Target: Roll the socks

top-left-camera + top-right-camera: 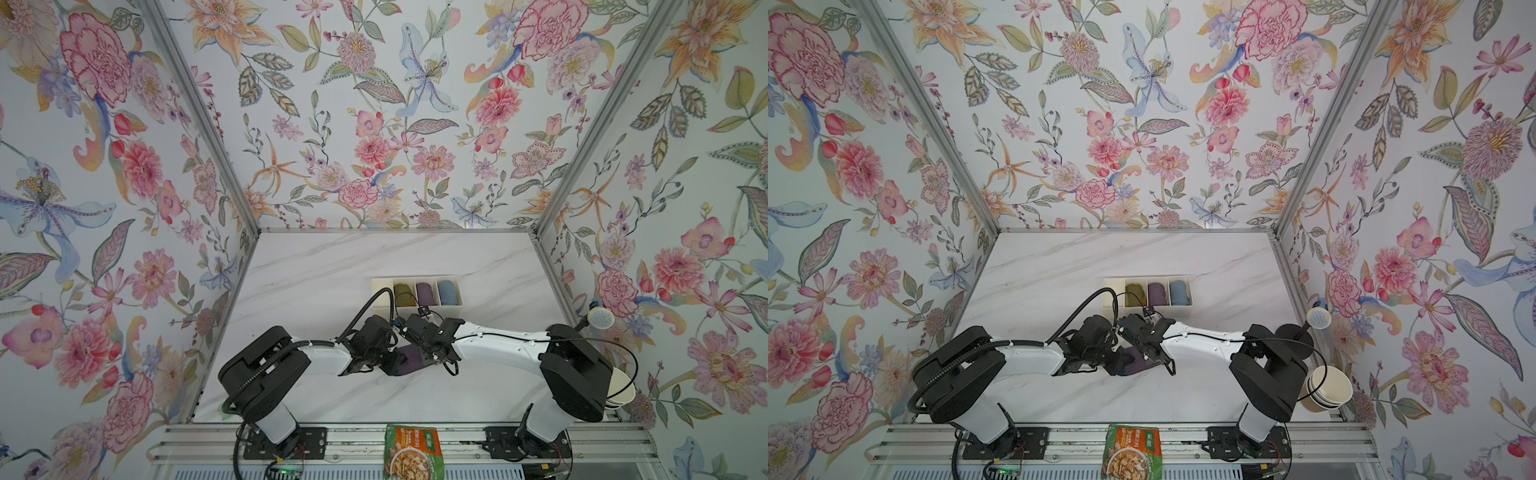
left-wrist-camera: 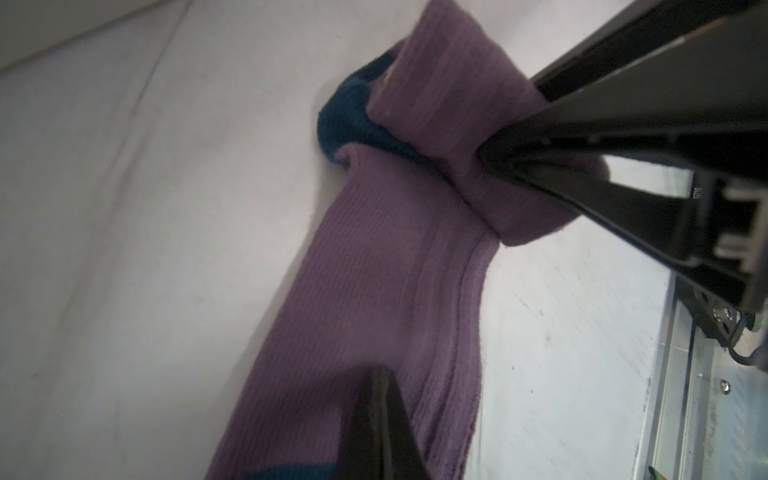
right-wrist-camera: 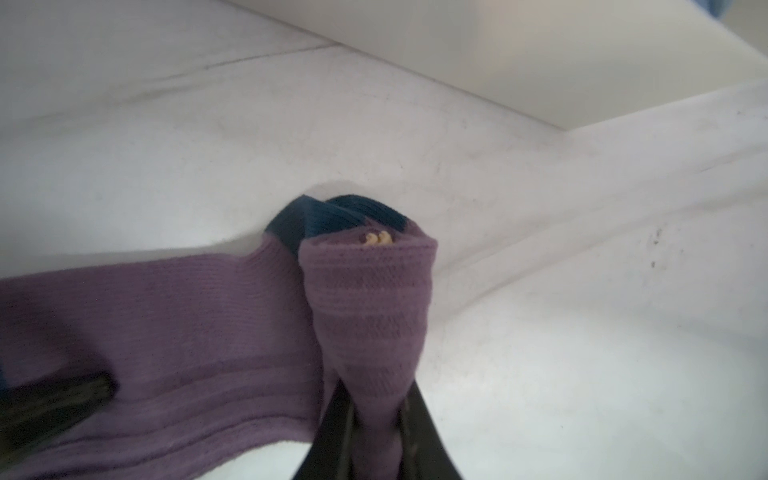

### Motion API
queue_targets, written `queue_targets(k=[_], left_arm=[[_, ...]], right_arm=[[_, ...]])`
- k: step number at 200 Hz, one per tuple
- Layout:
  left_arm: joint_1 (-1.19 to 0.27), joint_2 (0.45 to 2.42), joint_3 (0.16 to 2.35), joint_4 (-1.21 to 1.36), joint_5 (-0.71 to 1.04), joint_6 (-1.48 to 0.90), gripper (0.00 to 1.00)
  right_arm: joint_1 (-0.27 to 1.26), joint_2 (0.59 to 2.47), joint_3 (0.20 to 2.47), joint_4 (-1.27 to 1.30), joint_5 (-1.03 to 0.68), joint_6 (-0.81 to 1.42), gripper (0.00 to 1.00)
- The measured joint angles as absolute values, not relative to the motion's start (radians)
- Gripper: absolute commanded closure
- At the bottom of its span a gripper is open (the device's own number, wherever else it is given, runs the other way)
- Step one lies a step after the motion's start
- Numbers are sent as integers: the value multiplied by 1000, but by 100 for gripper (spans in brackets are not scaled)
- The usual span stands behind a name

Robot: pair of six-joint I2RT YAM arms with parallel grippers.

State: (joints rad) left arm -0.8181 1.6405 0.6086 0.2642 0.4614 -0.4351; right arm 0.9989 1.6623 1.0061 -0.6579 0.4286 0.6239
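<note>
The right tool (image 3: 374, 415) is clamped narrowly around the rolled end of the socks (image 2: 374, 291), likely so the roll cannot unwind. The left tool (image 2: 376, 399), clenched, rests its tips on the flat stretch at nine o'clock of the roll, apparently pinning it to the table (image 1: 332, 266), six o'clock of the tray (image 1: 381, 291).

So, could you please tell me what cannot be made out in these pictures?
Both top views: the socks mostly hidden under both wrists.
Left wrist view: the left gripper cut off by the frame edge; grip unclear.
Right wrist view: the roll's inside hidden by fabric; right gripper blurred.
</note>
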Motion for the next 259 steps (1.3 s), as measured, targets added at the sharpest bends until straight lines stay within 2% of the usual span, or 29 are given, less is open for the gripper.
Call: queue_targets(k=[111, 259], left_arm=[[-814, 1643, 609, 265, 468, -434, 100], [-796, 1645, 609, 260, 492, -432, 100]], right_arm=[[1027, 1704, 1036, -659, 422, 598, 73], [1019, 1692, 1001, -525, 295, 557, 60]])
